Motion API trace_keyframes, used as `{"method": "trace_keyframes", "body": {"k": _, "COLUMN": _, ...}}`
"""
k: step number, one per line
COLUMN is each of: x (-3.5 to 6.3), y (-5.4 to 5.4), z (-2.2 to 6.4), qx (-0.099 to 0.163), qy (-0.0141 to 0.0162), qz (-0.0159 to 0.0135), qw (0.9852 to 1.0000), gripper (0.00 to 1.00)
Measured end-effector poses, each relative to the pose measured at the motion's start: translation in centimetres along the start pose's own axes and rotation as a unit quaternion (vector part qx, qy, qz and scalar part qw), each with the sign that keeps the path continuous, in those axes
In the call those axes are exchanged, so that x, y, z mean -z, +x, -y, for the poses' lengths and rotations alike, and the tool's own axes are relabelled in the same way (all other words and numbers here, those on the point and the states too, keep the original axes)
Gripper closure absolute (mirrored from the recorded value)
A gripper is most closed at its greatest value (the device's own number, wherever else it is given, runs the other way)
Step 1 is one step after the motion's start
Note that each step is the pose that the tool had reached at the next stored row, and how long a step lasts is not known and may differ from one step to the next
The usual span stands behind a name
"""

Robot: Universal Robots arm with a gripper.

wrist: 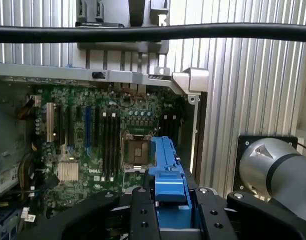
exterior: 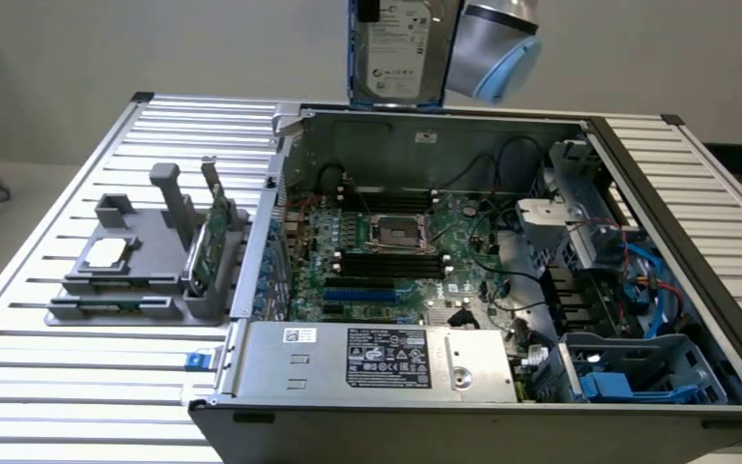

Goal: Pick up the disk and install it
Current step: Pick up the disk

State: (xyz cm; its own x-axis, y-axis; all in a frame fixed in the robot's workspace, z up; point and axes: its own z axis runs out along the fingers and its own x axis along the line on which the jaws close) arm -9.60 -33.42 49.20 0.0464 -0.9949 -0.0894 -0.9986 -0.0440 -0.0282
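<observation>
gripper [wrist: 171, 206] clamps the disk [exterior: 400, 48] (white label illegible); motherboard [wrist: 108, 150] reads dell.

The slatted aluminium table [exterior: 74, 387] bears an open computer case [exterior: 410, 435]; a grey parts fixture [exterior: 146, 227] sits at nine o'clock.

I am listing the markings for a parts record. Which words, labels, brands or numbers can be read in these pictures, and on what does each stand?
"DELL": white print on the motherboard, in the wrist view.
Disk: the print on its white face is too small to read.
Black label on the power supply: too small to read.
White sticker beside that label: too small to read.
</observation>
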Motion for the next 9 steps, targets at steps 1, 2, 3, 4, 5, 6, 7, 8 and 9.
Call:
{"method": "trace_keyframes", "body": {"k": 1, "x": 0.00, "y": 0.2, "z": 0.45, "qx": 0.000, "qy": 0.0000, "qz": 0.0003, "qw": 1.0000, "gripper": 0.67}}
{"method": "trace_keyframes", "body": {"k": 2, "x": 0.00, "y": 0.3, "z": 0.87, "qx": 0.000, "qy": 0.0000, "qz": 0.0008, "qw": 1.0000, "gripper": 0.67}}
{"method": "trace_keyframes", "body": {"k": 3, "x": 0.00, "y": 0.5, "z": 1.31, "qx": 0.000, "qy": 0.0001, "qz": 0.0012, "qw": 1.0000, "gripper": 0.67}}
{"method": "trace_keyframes", "body": {"k": 4, "x": 0.00, "y": 0.6, "z": 1.80, "qx": 0.000, "qy": 0.0001, "qz": 0.0015, "qw": 1.0000, "gripper": 0.67}}
{"method": "trace_keyframes", "body": {"k": 5, "x": 0.00, "y": 0.8, "z": 2.24, "qx": 0.000, "qy": 0.0001, "qz": 0.0019, "qw": 1.0000, "gripper": 0.67}}
{"method": "trace_keyframes", "body": {"k": 6, "x": 0.00, "y": 0.9, "z": 2.67, "qx": 0.000, "qy": 0.0001, "qz": 0.0022, "qw": 1.0000, "gripper": 0.67}}
{"method": "trace_keyframes", "body": {"k": 7, "x": 0.00, "y": 1.1, "z": 3.11, "qx": 0.000, "qy": 0.0002, "qz": 0.0025, "qw": 1.0000, "gripper": 0.67}}
{"method": "trace_keyframes", "body": {"k": 8, "x": 0.01, "y": 1.2, "z": 3.57, "qx": 0.000, "qy": 0.0002, "qz": 0.0028, "qw": 1.0000, "gripper": 0.67}}
{"method": "trace_keyframes", "body": {"k": 9, "x": 0.01, "y": 1.4, "z": 4.01, "qx": 0.000, "qy": 0.0002, "qz": 0.0031, "qw": 1.0000, "gripper": 0.67}}
